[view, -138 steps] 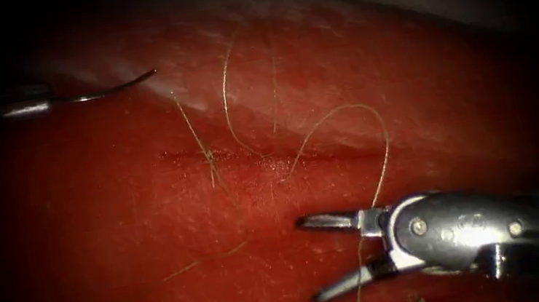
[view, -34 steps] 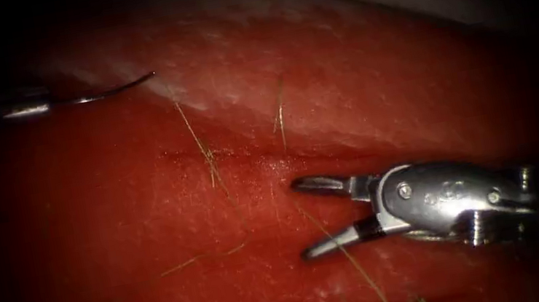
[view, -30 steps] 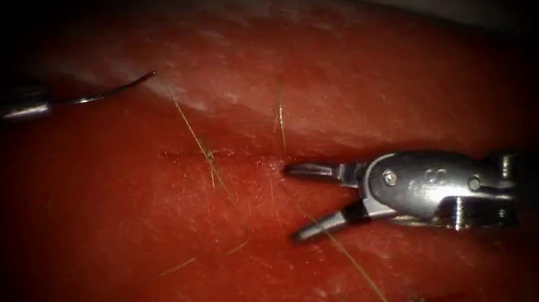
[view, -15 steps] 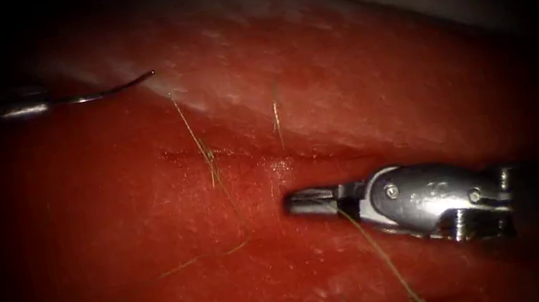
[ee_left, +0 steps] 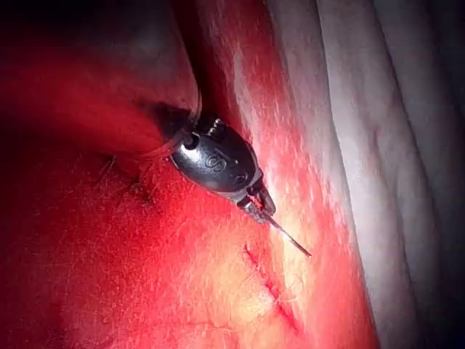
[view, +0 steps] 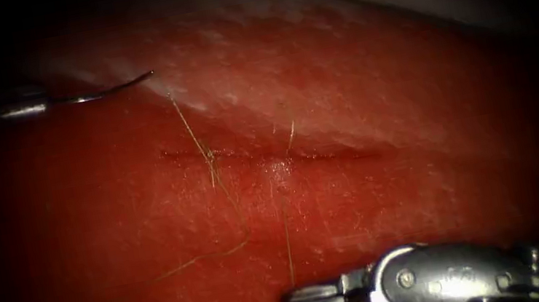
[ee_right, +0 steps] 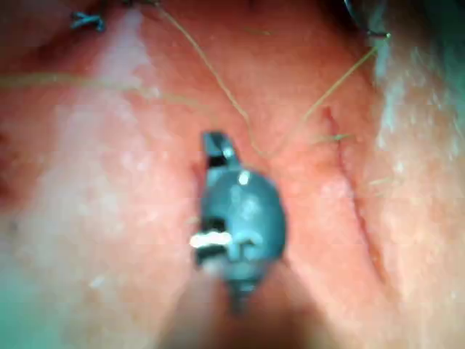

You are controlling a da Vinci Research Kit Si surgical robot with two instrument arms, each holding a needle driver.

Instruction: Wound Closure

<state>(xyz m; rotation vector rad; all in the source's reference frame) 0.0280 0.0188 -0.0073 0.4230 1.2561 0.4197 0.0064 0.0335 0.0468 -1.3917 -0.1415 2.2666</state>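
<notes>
Left hand (view: 47, 104) grips the needle (view: 107, 91) near its pointed end, clear of the tissue (view: 365, 104), up-left of the cut (view: 263, 156). Right hand (view: 311, 300), nearer, below the cut, clamps the thread (view: 287, 236), which runs up to the cut.

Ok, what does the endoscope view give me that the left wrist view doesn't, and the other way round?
Endoscope view: the right end effector, shut on the thread that runs up to the cut. Left wrist view: a close look at the left end effector, shut on the needle near one end. Both: the needle held clear of the tissue, up and left of the cut.
</notes>
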